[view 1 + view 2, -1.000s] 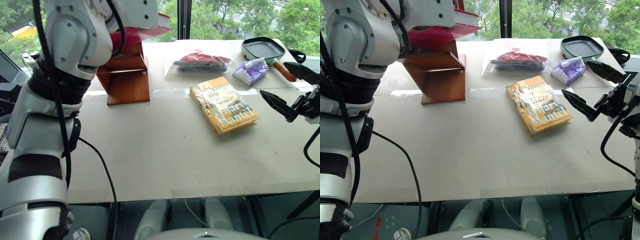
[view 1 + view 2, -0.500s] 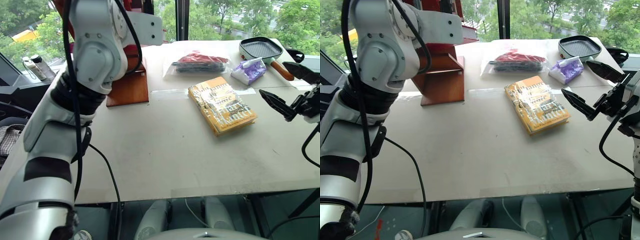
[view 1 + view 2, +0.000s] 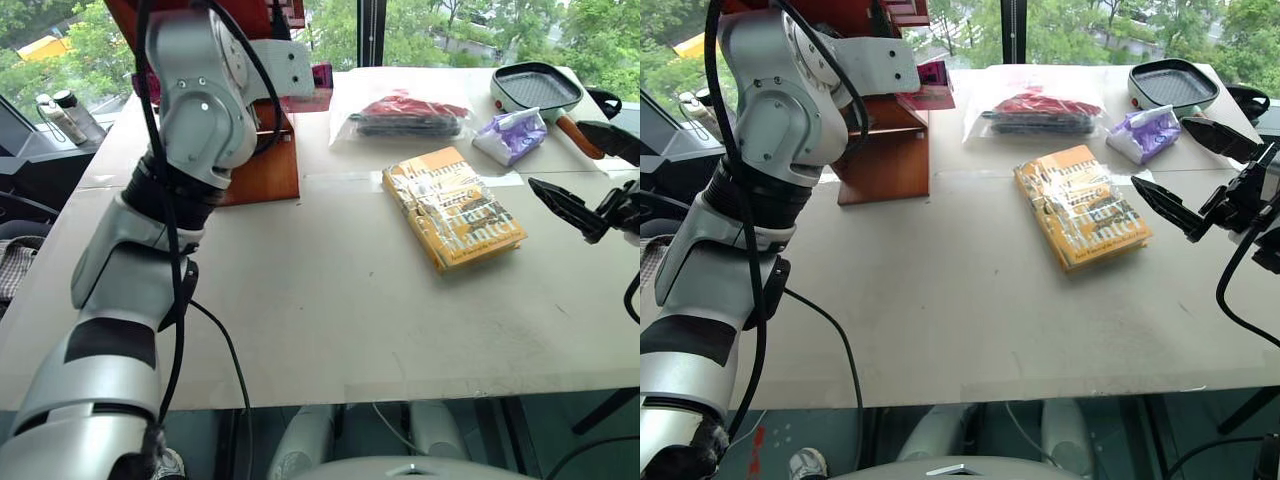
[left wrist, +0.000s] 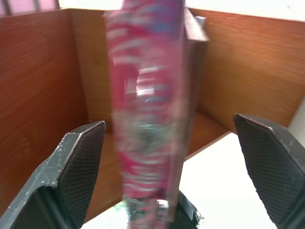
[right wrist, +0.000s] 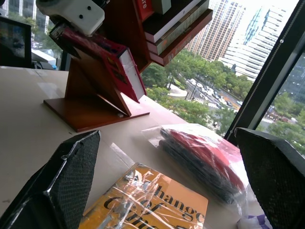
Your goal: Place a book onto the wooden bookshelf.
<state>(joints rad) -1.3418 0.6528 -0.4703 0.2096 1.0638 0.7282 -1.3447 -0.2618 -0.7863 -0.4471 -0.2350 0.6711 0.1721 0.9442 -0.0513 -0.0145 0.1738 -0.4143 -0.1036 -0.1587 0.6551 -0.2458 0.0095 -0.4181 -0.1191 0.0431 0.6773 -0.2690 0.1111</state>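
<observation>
Yellow-orange book (image 3: 1082, 205) titled "Change", wooden bookshelf (image 3: 880, 150) beyond

Left arm raised high and reaching forward, elbow bent, forearm angled in toward the wooden bookshelf (image 3: 880, 150). Left gripper (image 4: 176, 157) wide open, both black fingers spread apart, the book (image 4: 147, 109) standing between them with visible gaps either side, touching neither pad. Wrist tilted slightly downward. Right arm held out at the right side over the table edge, wrist level to slightly up. Right gripper (image 3: 1190, 165) also spread wide, fingers pointing inward to the left, empty, hanging in the air.
</observation>
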